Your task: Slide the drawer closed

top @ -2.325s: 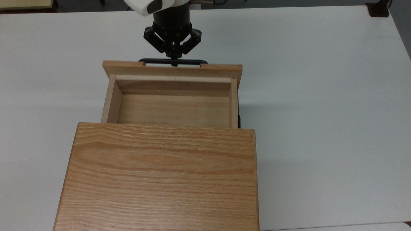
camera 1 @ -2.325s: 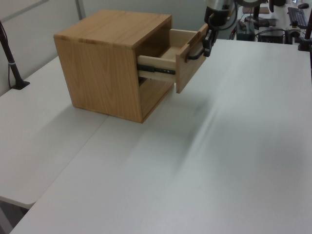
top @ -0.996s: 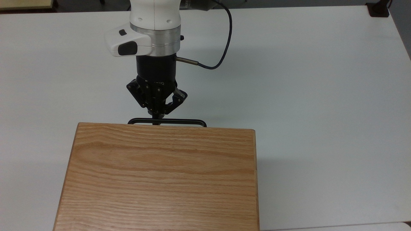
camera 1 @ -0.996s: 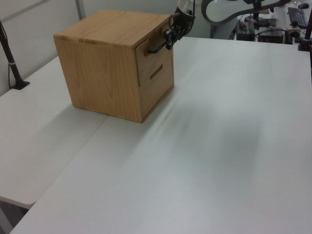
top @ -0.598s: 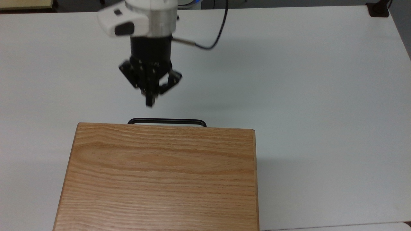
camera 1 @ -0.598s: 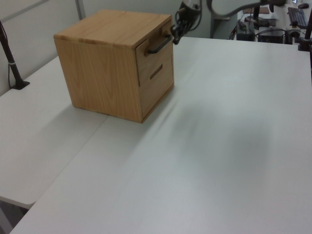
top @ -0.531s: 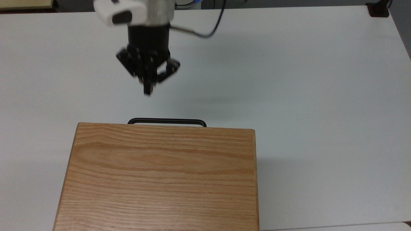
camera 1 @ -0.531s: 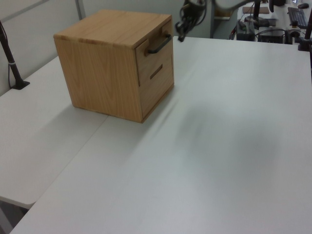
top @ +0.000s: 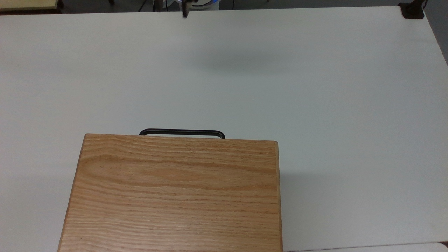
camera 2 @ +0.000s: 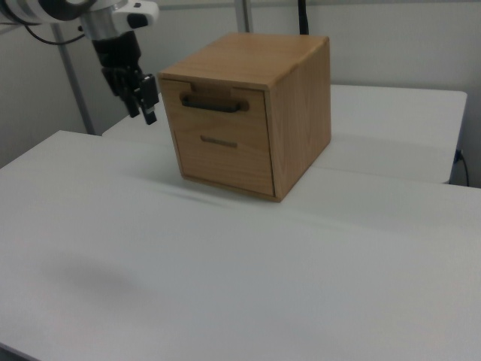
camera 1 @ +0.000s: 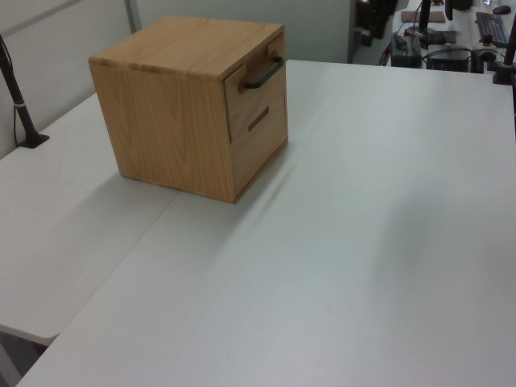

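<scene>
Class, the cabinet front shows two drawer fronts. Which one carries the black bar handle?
The upper drawer carries the black bar handle; the lower drawer has a small slot-like pull.

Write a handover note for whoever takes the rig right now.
Hand: holds nothing, raised off the table, apart from the cabinet on the right view's left.
Drawer: fully in, front flush with the cabinet face; black handle free.
Done: drawer is closed.
Left: nothing on the drawer; at most, park the arm.

A lab: white worktables (camera 1: 387, 266), cluttered desks with equipment (camera 1: 451, 40) behind
</scene>
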